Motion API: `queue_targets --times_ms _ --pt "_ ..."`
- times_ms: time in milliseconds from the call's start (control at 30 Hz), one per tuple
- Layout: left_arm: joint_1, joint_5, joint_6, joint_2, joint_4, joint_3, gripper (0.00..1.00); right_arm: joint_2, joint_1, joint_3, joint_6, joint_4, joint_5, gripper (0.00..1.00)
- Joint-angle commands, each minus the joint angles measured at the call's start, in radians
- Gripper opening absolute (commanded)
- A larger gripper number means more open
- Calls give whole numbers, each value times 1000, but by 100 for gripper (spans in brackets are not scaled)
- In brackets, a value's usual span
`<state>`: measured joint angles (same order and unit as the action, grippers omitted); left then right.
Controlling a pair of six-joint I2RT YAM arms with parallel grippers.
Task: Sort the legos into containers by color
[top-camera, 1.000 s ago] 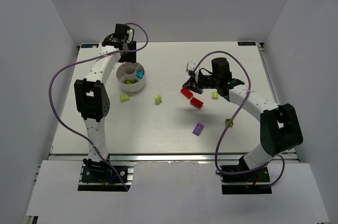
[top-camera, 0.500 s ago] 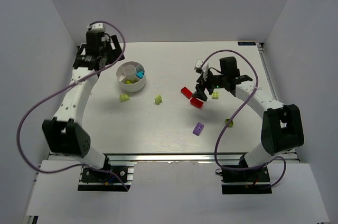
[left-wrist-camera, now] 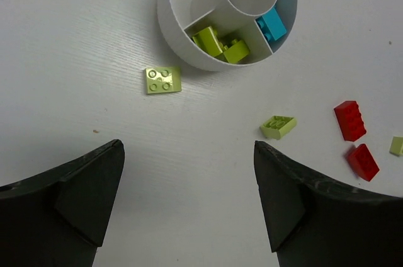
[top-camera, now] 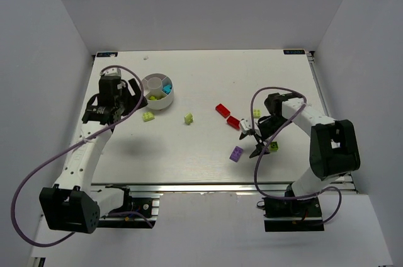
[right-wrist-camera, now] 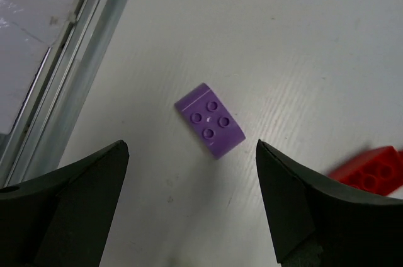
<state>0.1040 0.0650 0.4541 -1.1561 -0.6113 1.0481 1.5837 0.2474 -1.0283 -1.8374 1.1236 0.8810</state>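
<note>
Surface: white table (top-camera: 201,72) inside plain white walls, with loose bricks scattered across its middle.
Dish: round white dish (left-wrist-camera: 165,34) at the far left; one wedge holds lime bricks (left-wrist-camera: 217,43) and the next a cyan brick (left-wrist-camera: 272,24), so colours are kept apart.
Left gripper (left-wrist-camera: 187,153): fingers spread wide and empty, hovering over bare table with a flat lime brick (left-wrist-camera: 162,80) ahead, just beside the dish. It is probably next for the lime wedge.
Right gripper (right-wrist-camera: 191,152): spread wide and empty, hovering above the purple brick (right-wrist-camera: 210,128), which lies studs-up near the metal rail (right-wrist-camera: 69,84). It appears lined up for a pick.
Remaining: two red bricks (top-camera: 228,116) and other lime pieces lie unsorted mid-table.
</note>
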Motion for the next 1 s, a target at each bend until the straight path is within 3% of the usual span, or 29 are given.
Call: queue_targets --times_ms 0,200,400,467,667,967 --pt "-4 -33 44 67 -8 -22 92 15 48 -35 -462 118 -31 86" --pt "-4 -159 113 150 25 -129 92 8 185 7 -281 -76 -120 86" --pt "-4 -168 161 239 25 -198 92 29 219 -38 -157 -123 -135 83" --pt "-4 -166 166 248 16 -203 92 10 217 -47 -10 -169 -187 81" --pt "-4 -134 173 276 7 -221 92 -105 92 -7 176 -206 -330 81" --pt "-4 -137 181 248 42 -232 92 -235 -143 112 122 -214 -422 84"
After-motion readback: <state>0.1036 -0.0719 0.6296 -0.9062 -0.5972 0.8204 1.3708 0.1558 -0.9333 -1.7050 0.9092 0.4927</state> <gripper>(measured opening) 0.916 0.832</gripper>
